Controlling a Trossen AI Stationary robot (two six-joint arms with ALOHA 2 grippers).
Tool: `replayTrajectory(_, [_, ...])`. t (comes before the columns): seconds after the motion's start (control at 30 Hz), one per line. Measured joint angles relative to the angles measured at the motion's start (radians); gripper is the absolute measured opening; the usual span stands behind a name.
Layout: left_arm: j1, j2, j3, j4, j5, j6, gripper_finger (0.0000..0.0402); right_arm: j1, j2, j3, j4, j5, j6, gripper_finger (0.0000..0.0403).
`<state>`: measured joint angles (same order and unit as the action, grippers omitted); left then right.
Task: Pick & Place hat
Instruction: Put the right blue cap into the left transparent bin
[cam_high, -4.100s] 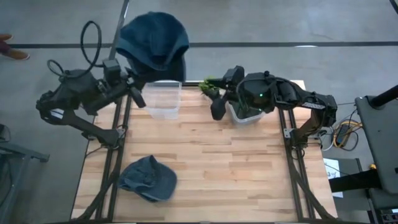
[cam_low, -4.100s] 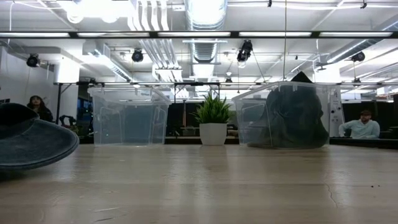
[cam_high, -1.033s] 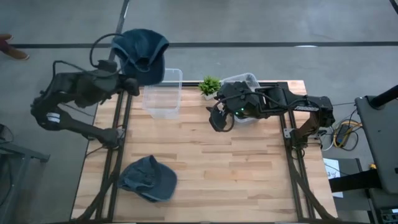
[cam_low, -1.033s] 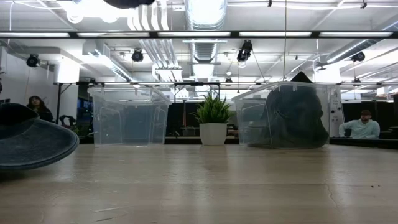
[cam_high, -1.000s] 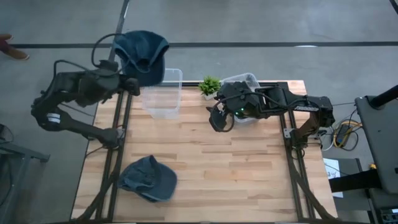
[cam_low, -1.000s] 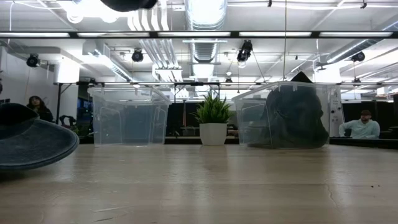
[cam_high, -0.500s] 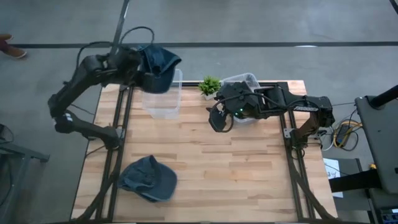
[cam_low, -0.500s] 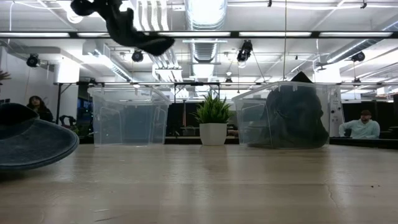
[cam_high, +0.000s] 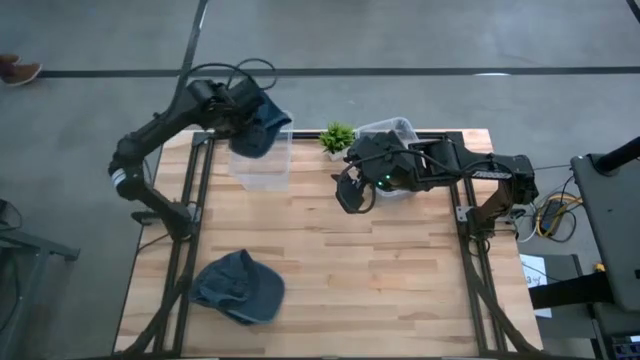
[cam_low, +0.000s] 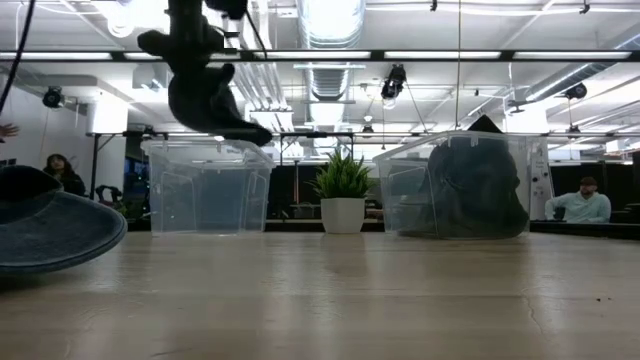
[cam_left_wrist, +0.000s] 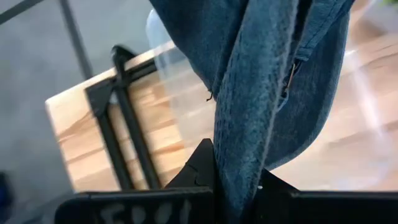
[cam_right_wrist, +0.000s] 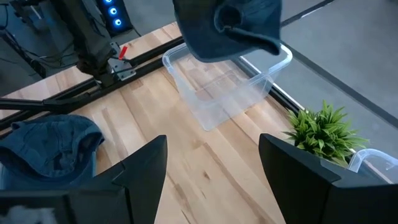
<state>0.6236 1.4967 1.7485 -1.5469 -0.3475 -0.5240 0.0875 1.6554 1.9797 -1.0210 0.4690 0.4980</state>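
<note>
Denim hat (cam_high: 254, 122) clamped in the left gripper (cam_high: 232, 112) above the clear bin (cam_high: 262, 158).
Right gripper (cam_high: 347, 192) hovers mid-table, fingers spread.

Blue denim hat (cam_left_wrist: 273, 81): hangs in folds from the left hand (cam_left_wrist: 239, 186), pinched between its two dark fingers (cam_left_wrist: 199, 171), filling the middle of the view. Clear plastic bin (cam_left_wrist: 186, 74): directly behind and below the hat, its rounded rim and see-through wall showing to either side of the cloth. Wooden tabletop (cam_left_wrist: 74, 134): light planks under the bin, with its corner beside the bin. Black metal frame rails (cam_left_wrist: 127, 134): run across the tabletop just beside the bin. Grey floor (cam_left_wrist: 31, 56): beyond the tabletop's edge.
</note>
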Motion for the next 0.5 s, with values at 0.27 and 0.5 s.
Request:
replayTrajectory(0.27, [0.001,0.091,-0.002,-0.024,-0.012,0.003,0.0005,0.000,0.000,0.000,0.000,-0.002,-0.004,0.0249])
replayTrajectory(0.5, [0.005,0.153,-0.002,-0.024,-0.008,0.039,0.0005,0.000,0.000,0.000,0.000,-0.002,-0.011,0.0249])
